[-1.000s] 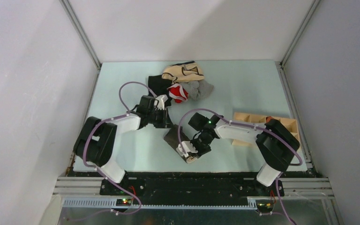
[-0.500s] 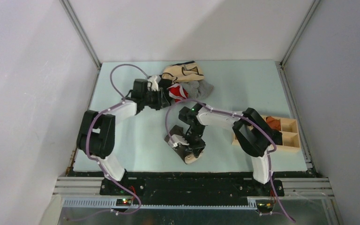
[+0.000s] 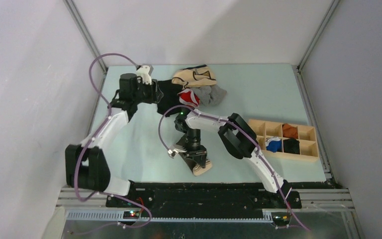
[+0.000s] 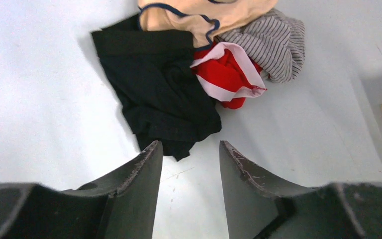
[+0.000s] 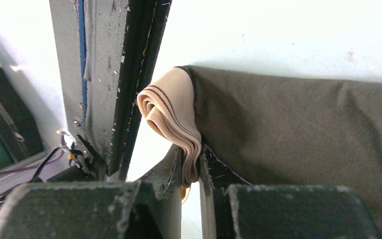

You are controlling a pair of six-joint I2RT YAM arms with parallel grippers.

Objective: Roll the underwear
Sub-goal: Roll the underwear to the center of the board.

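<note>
The underwear (image 3: 199, 163) is a dark olive bundle with a cream waistband, lying near the table's front edge. In the right wrist view its olive fabric (image 5: 298, 129) spreads to the right. Its folded waistband (image 5: 171, 117) is pinched between my right gripper's fingers. My right gripper (image 3: 194, 153) (image 5: 191, 167) is shut on that waistband. My left gripper (image 3: 154, 93) (image 4: 190, 148) is far off at the back left, open with nothing between its fingers. Its tips stand just short of a plain black garment (image 4: 159, 89).
A pile at the back holds the black garment (image 3: 166, 95), a beige one with dark trim (image 3: 195, 75), a red and white one (image 3: 189, 98) and a grey striped one (image 3: 213, 94). A wooden compartment tray (image 3: 306, 155) with rolled items stands at the right.
My left arm has swung from the middle of the table to the back left by the pile, and its jaws have opened wider. My right arm's elbow has shifted left, uncovering the tray.
</note>
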